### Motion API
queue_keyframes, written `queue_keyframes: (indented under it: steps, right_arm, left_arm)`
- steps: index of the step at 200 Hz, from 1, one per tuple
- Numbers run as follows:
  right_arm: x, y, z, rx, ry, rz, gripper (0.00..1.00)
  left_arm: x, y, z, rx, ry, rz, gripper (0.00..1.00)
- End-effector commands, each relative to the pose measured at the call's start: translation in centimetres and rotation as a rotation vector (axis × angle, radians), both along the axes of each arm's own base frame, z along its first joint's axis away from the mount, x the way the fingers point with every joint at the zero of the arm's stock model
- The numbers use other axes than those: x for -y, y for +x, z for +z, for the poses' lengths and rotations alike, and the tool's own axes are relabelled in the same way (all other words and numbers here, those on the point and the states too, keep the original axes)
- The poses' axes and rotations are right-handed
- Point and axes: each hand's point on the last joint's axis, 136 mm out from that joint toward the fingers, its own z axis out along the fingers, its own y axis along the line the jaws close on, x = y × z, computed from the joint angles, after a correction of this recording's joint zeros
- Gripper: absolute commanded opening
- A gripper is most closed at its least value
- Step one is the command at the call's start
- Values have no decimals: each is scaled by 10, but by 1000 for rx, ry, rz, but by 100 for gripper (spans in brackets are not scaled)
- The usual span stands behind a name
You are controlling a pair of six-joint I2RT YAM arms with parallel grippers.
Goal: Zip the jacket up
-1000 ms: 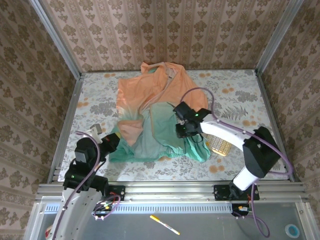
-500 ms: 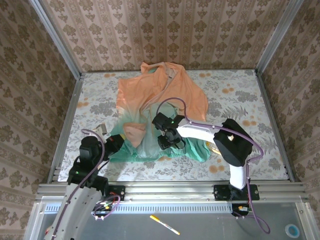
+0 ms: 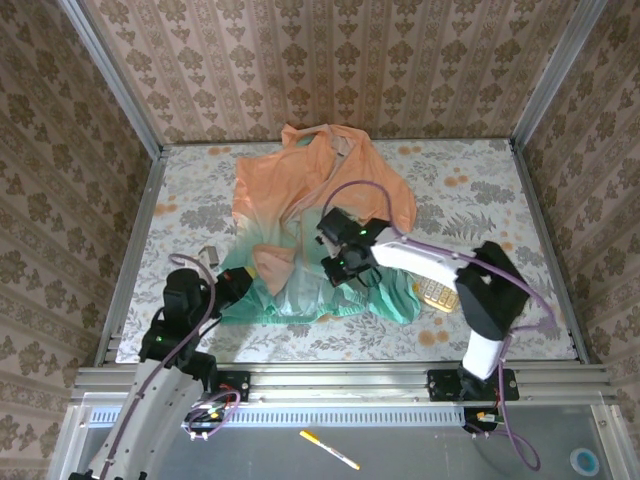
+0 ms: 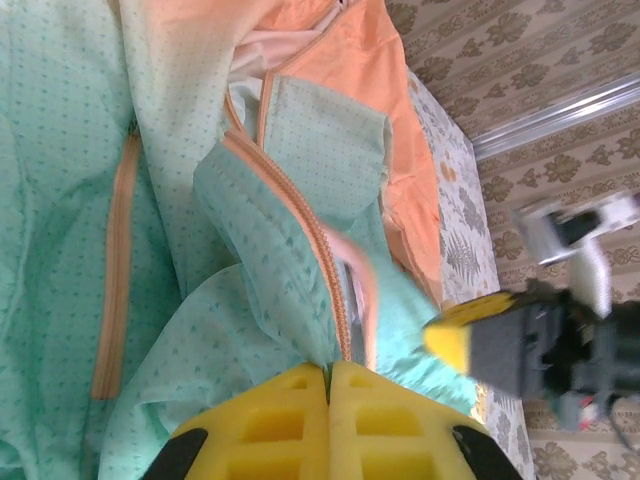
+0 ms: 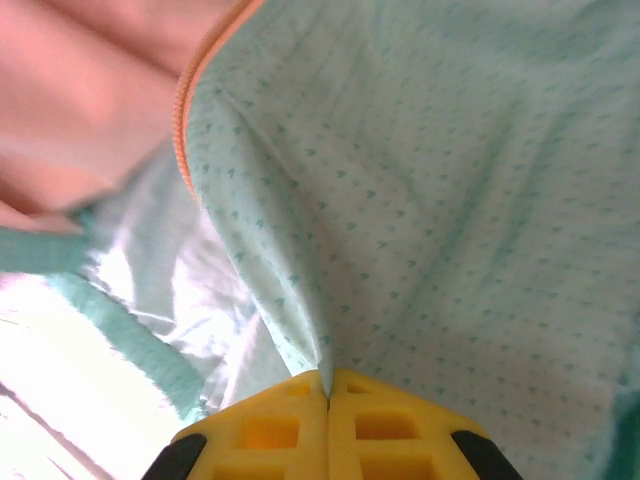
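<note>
Two grippers, we see, are clamped fully closed on the thin, shiny peach-to-teal windbreaker jacket (image 3: pixel 330 190) lying mid-scene: the left gripper (image 4: pixel 328 372) nips its orange zipper edge (image 4: pixel 318 250) at the near left, and the right gripper (image 5: pixel 327 378) pinches a teal fold.

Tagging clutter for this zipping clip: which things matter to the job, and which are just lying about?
Job: jacket, left gripper, right gripper (both pinching its fabric).
Lying about: calculator near the hem, pen on the near ledge.
</note>
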Motion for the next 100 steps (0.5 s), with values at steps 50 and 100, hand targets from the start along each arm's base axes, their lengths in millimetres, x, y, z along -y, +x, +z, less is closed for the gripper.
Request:
queue_keyframes:
  steps: [50,100]
  right_arm:
    - [84,33,-54,-142,-181,-266,28]
    - [62,25,-25,-108,11,-270,40]
  left_arm:
    - [9,8,1,15,-28,-38,0]
    - [11,6,-10,-10,-22,-46,0]
